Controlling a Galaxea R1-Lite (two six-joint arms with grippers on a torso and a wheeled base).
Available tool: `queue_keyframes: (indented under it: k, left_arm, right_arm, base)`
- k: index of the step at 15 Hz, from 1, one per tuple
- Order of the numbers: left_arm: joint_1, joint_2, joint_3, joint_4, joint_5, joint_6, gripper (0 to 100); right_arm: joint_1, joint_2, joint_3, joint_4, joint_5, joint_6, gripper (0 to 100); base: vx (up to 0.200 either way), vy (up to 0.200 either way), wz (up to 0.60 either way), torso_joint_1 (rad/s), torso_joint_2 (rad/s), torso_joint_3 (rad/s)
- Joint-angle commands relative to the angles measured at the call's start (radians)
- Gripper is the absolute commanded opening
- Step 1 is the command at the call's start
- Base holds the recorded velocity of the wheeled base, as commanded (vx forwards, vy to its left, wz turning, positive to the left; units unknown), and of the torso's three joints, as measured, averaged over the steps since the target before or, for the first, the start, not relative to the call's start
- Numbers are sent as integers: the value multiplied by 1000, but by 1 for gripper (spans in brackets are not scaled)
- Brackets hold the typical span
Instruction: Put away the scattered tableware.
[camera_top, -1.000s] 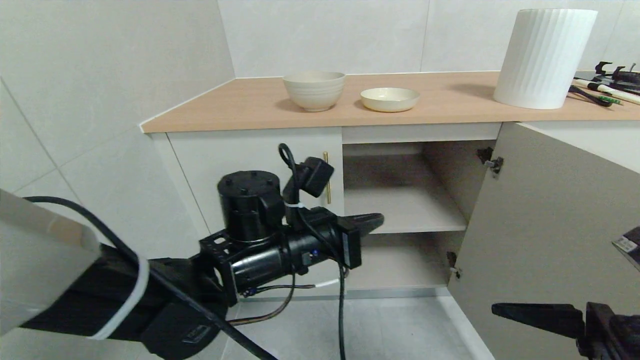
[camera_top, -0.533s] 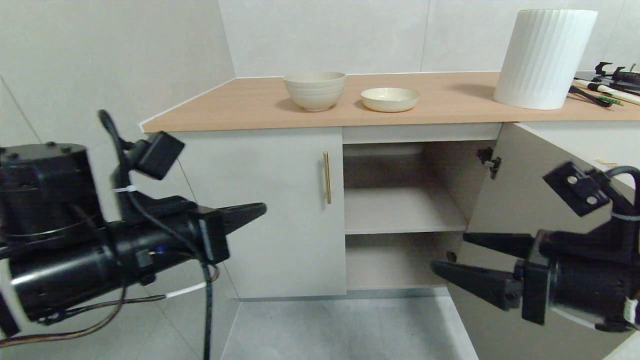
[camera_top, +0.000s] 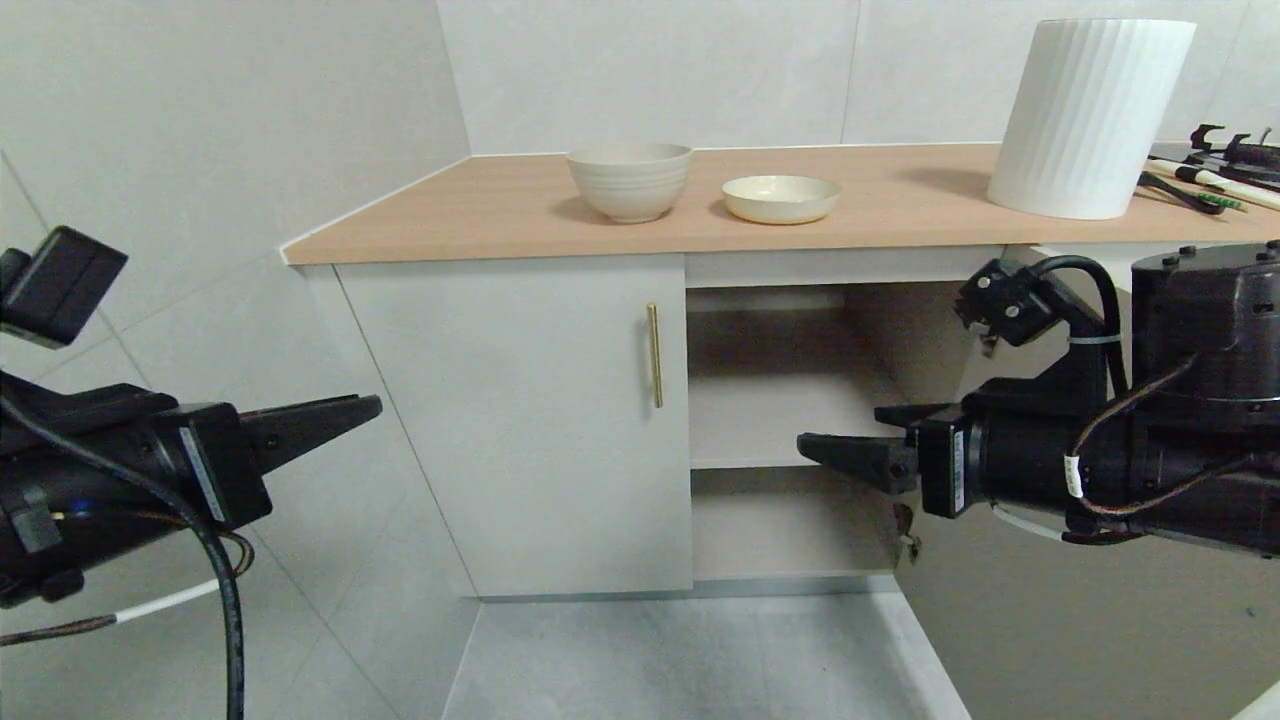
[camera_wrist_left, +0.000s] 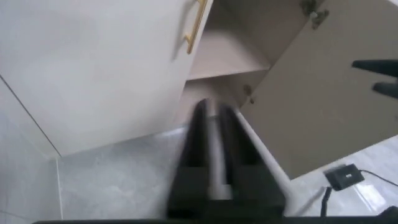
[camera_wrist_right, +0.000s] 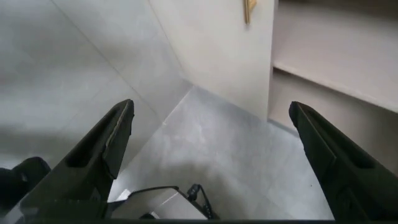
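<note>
Worktop (camera_top: 480, 215) unchanged: ribbed bowl (camera_top: 629, 180) & shallow dish (camera_top: 780, 198) sit side by side above the cabinet (camera_top: 560, 420), untouched. In the last sec the L claw (camera_top: 365, 408), fingers slightly parted, swung out left, off the cabinet front. R claw (camera_top: 842, 428), spread wide & empty, rose to the open compartment by the swung-out door (camera_top: 1050, 610). Prob. storage is ready and pickup comes next.

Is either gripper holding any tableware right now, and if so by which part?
Nothing is held. The left gripper is slightly open and empty, the right gripper open and empty; bowl and dish sit on the counter.
</note>
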Motion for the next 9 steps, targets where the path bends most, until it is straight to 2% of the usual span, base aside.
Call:
queue_keyframes:
  k: [1, 5, 9]
  left_arm:
    - [7, 10, -11, -3, -2, -2, 100]
    - [16, 24, -27, -11, 0, -3, 100]
    - [16, 28, -25, -11, 1, -5, 100]
  right_arm:
    - [-1, -9, 4, 23, -9, 1, 100]
    - [-2, -44, 7, 64, -72, 15, 100]
    - [-1, -55, 7, 78, -72, 15, 100]
  base:
    - [0, 0, 0, 0, 0, 0]
    - [0, 0, 0, 0, 0, 0]
    - [0, 0, 0, 0, 0, 0]
